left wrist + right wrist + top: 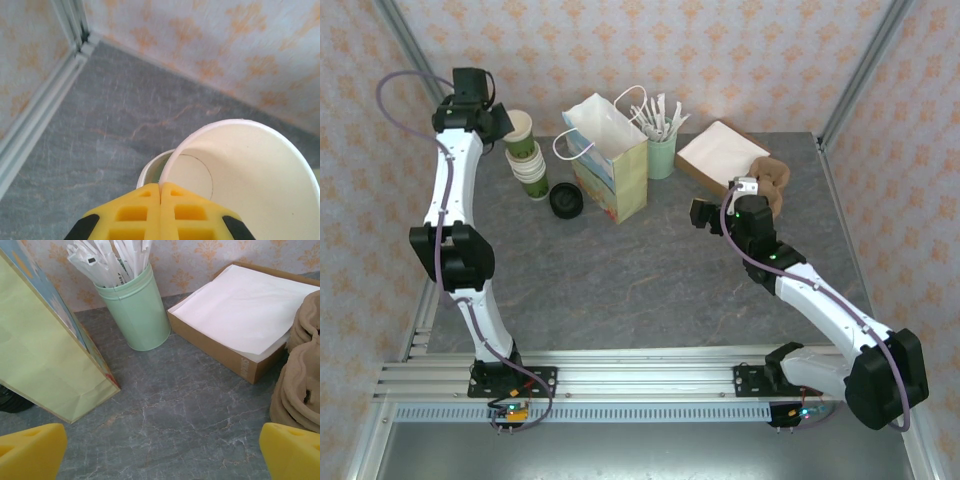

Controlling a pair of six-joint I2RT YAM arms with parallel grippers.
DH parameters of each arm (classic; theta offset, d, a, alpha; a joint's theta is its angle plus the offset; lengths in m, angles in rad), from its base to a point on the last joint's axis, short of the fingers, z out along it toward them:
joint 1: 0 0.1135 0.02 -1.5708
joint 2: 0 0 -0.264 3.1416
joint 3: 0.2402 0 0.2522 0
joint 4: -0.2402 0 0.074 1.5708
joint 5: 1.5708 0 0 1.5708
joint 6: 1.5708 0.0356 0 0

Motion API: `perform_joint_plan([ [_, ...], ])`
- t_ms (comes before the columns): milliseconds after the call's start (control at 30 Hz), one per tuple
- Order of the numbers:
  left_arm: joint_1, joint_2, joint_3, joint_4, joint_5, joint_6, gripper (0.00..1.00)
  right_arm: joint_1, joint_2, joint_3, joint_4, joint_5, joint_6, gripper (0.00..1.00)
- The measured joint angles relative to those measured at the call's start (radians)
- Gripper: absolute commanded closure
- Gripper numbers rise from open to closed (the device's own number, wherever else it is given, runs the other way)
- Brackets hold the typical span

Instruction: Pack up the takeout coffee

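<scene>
Yellow fingers (132,212) of left gripper (160,189) are pinching together on the rim of one lidless paper cup (250,170), cream inside and empty. They are holding it tilted above the stack of green cups (530,170) at the far left of the table (650,290), probably to free a single cup for the coffee. Black lid (565,201) is lying loose beside the stack, not yet fitted. Paper bag (610,165) is standing open nearby, mouth up for loading; contents hidden. Mint tin (135,310) is holding wrapped utensils; cardboard box (240,305), napkins. Right gripper (160,450) is hovering, fingers wide apart, gripping nothing.
</scene>
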Motion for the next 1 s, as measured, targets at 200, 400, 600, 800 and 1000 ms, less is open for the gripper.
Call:
perform_joint_plan([
  [200,-0.012,-0.188,-0.059,-0.014,-0.023,-0.002,1.0,0.0,-0.011,0.054,-0.059,0.012,0.0,0.01],
  [400,-0.119,-0.607,-0.421,0.007,-0.073,-0.01,1.0,0.0,-0.01,0.136,-0.121,0.011,-0.005,0.01],
  [600,-0.27,-0.896,-0.795,0.023,-0.072,-0.046,1.0,0.0,0.005,0.177,-0.18,0.011,-0.024,0.01],
  [800,-0.55,-0.901,-1.063,0.082,-0.078,-0.119,1.0,0.0,0.051,0.19,-0.226,0.016,-0.035,0.01],
  [1000,-0.714,-0.813,-1.196,0.243,-0.079,-0.174,1.0,0.0,0.056,0.19,-0.246,0.019,-0.033,0.0],
])
